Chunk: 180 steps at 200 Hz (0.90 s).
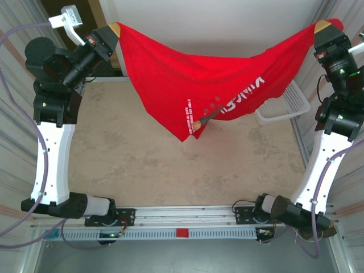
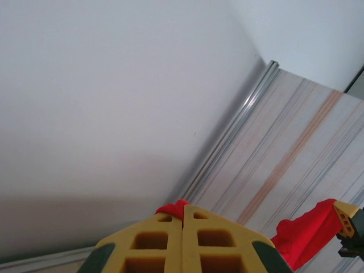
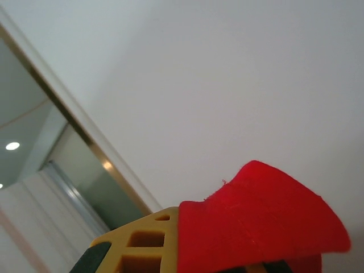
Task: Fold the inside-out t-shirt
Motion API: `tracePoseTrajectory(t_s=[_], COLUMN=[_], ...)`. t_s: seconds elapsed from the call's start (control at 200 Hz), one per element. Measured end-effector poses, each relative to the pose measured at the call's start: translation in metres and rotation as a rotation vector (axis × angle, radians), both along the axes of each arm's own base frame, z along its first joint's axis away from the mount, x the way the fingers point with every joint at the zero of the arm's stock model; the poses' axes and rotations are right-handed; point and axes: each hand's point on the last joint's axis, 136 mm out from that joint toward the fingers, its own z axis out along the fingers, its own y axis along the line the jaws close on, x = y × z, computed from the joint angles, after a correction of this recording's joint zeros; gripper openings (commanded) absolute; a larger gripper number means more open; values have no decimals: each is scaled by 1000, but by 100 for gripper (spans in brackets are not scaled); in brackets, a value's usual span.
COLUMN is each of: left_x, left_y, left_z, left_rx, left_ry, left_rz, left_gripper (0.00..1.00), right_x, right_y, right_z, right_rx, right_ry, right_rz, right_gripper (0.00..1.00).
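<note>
Left claw (image 1: 115,29): gripped shirt (image 1: 193,85) corner, jaws closed.
Right claw (image 1: 322,25): gripped opposite corner.
Shirt: hung stretched above table's (image 1: 142,165) far edge.

The top camera sits high above the t-shirt (image 1: 193,85) and looks down on it from far off. The left wrist camera sits close behind the left gripper (image 2: 182,219) at the t-shirt's left corner, looking up. It and the top camera both see the t-shirt's right corner. The right wrist camera sits close there, looking up.
</note>
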Motion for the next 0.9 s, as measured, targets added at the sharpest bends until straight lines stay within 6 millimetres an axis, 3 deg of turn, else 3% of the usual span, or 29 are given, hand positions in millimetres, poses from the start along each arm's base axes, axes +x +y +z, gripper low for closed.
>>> tracePoseTrajectory(t_s=[0.185, 0.266, 0.316, 0.386, 0.456, 0.506, 0.571, 0.631, 0.691, 0.741, 0.802, 0.902], left_x=[-15, -11, 0, 27, 57, 80, 109, 125, 128, 123, 115, 90], left_y=[6, 7, 9, 9, 9, 10, 14, 22, 29, 30, 20, -30], left_z=[24, 18, 3, -34, -85, -129, -201, -260, -306, -328, -335, -315], left_rx=[-62, -70, -67, -48, -12, 19, 71, 115, 156, 195, 223, 282], left_ry=[-54, -38, 5, 110, 245, 348, 515, 652, 750, 785, 770, 628], left_rz=[19, 35, 57, 86, 119, 144, 178, 207, 227, 224, 196, 46], left_gripper=[0, 0, 0, 0, 0, 1, 29, 43, 51, 57, 60, 62], right_x=[-18, -8, 4, 34, 68, 95, 114, 117, 108, 97, 83, 66], right_y=[29, 45, 55, 69, 85, 98, 117, 139, 165, 186, 208, 228], right_z=[25, 13, -3, -46, -105, -159, -220, -262, -278, -274, -264, -243], right_rx=[-24, -43, -55, -58, -58, -52, -53, -83, -133, -177, -219, -265], right_ry=[-73, -34, 4, 109, 259, 396, 556, 668, 711, 690, 650, 577], right_rz=[70, 121, 151, 194, 233, 262, 302, 339, 387, 434, 489, 540], right_gripper=[0, 0, 0, 0, 0, 0, 0, 0, 0, 0, 0, 0])
